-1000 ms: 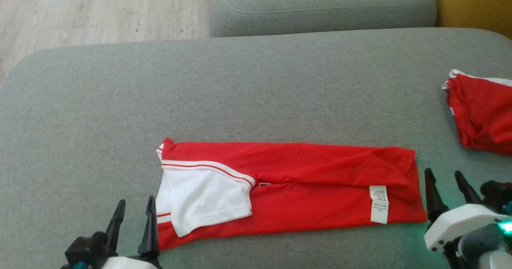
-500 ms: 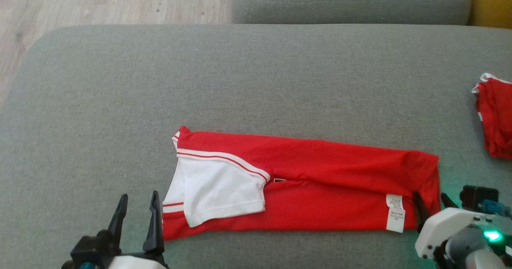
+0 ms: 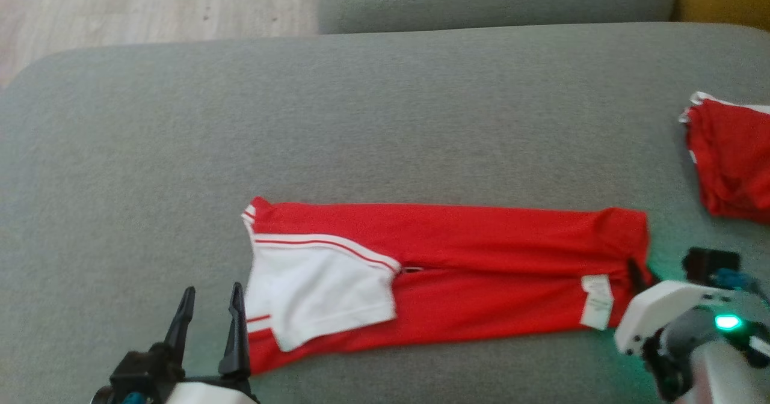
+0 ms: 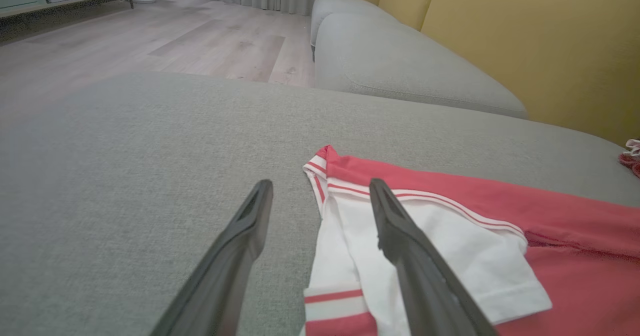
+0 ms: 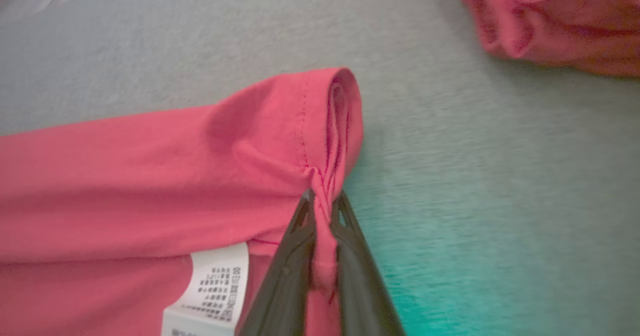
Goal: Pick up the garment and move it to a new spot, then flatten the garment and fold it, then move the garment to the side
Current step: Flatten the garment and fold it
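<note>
The red garment lies folded into a long strip on the grey cushion, its white sleeve at the left end and a white care label near the right end. My left gripper stands open beside the left end; in the left wrist view the left gripper has one finger over the sleeve and the other over bare cushion. My right gripper is shut on the garment's right hem. In the right wrist view the right gripper pinches bunched red cloth.
A second red garment lies crumpled at the cushion's right edge, also in the right wrist view as a red heap. Another grey cushion sits behind, a yellow backrest to its right, wooden floor at the far left.
My right gripper moved in from beside the garment's right end and shut on its hem, which now bunches. The camera shifted. The left gripper stayed open in place.
</note>
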Robot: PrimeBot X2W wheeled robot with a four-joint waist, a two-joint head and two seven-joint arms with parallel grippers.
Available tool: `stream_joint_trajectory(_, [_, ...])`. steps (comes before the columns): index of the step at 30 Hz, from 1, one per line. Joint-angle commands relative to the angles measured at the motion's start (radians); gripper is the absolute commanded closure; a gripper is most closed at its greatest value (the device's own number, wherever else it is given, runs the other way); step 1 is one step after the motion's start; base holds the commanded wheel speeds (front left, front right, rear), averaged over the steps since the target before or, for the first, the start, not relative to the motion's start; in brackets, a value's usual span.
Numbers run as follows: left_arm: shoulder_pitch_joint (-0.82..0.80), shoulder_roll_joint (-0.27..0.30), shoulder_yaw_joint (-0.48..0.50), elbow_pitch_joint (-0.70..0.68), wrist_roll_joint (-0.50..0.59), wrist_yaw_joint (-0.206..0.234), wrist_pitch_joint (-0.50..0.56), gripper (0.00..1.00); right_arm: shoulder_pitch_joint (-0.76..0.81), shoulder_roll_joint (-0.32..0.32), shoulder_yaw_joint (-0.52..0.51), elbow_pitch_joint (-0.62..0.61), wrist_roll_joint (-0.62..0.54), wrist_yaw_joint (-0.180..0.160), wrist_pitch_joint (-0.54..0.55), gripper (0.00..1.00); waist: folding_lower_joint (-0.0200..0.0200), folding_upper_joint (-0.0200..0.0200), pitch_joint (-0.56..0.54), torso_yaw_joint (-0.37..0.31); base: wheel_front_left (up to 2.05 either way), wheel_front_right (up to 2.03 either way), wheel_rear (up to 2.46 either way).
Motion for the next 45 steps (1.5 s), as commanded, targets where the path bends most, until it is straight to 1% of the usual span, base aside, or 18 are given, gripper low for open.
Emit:
stream_joint_trajectory(1, [-0.053, 0.023, 0.025, -0.034, 0.015, 0.004, -0.002, 0.0, -0.042, -0.013, -0.019, -0.057, -0.016, 0.007, -0.011, 1.0, -0.0001, 0.0, -0.007, -0.028, 0.0, 0.0, 0.0])
stream_joint_trajectory(6, [-0.063, 0.017, 0.014, -0.032, 0.022, 0.006, 0.003, 0.0, -0.04, -0.048, -0.089, -0.179, -0.037, 0.007, 0.033, 1.0, -0.0001, 0.0, -0.008, -0.072, 0.0, 0.0, 0.0])
stream_joint_trajectory(9, [-0.067, 0.01, 0.01, -0.027, 0.022, 0.006, 0.003, 0.0, -0.02, -0.052, -0.114, -0.257, -0.035, 0.007, 0.078, 1.0, -0.0001, 0.0, -0.008, -0.092, 0.0, 0.0, 0.0])
stream_joint_trajectory(12, [-0.07, 0.006, 0.007, -0.02, 0.021, 0.003, 0.003, 0.0, -0.007, -0.049, -0.119, -0.287, -0.02, 0.007, 0.107, 1.0, -0.0001, 0.0, -0.011, -0.099, 0.0, 0.0, 0.0])
stream_joint_trajectory(17, [-0.076, -0.007, -0.006, 0.001, 0.017, -0.008, 0.003, 0.0, 0.016, -0.028, -0.096, -0.324, 0.057, 0.007, 0.136, 1.0, -0.0001, 0.0, -0.038, -0.094, 0.0, 0.0, 0.0])
stream_joint_trajectory(21, [-0.076, -0.012, -0.007, 0.012, 0.013, -0.013, 0.0, 0.0, 0.035, -0.018, -0.006, -0.383, 0.126, 0.007, 0.156, 1.0, -0.0001, 0.0, -0.068, -0.065, 0.0, 0.0, 0.0])
stream_joint_trajectory(26, [-0.066, -0.008, -0.007, 0.015, 0.01, -0.014, 0.0, 0.0, 0.061, -0.013, 0.142, -0.474, 0.215, 0.007, 0.182, 1.0, -0.0001, 0.0, -0.102, -0.001, 0.0, 0.0, 0.0])
stream_joint_trajectory(31, [-0.055, 0.002, -0.002, 0.003, 0.007, -0.01, 0.0, 0.0, 0.05, -0.013, 0.333, -0.505, 0.333, 0.007, 0.197, 1.0, -0.0001, 0.0, -0.105, 0.059, 0.0, 0.0, 0.0])
stream_joint_trajectory(34, [-0.057, 0.004, -0.004, -0.003, 0.009, -0.01, 0.003, 0.0, 0.025, -0.012, 0.438, -0.482, 0.379, 0.007, 0.183, 1.0, -0.0001, 0.0, -0.103, 0.095, 0.0, 0.0, 0.0])
stream_joint_trajectory(37, [-0.06, 0.001, -0.01, -0.007, 0.01, -0.012, 0.005, 0.0, -0.004, -0.012, 0.52, -0.431, 0.416, 0.007, 0.157, 1.0, -0.0001, 0.0, -0.098, 0.128, 0.0, 0.0, 0.0])
stream_joint_trajectory(40, [-0.066, -0.002, -0.014, -0.008, 0.012, -0.012, 0.007, 0.0, -0.035, -0.012, 0.57, -0.36, 0.443, 0.007, 0.127, 1.0, -0.0001, 0.0, -0.09, 0.158, 0.0, 0.0, 0.0])
stream_joint_trajectory(45, [-0.071, -0.008, -0.017, -0.004, 0.013, -0.012, 0.006, 0.0, -0.093, -0.012, 0.622, -0.239, 0.475, 0.007, 0.086, 1.0, -0.0001, 0.0, -0.077, 0.191, 0.0, 0.0, 0.0])
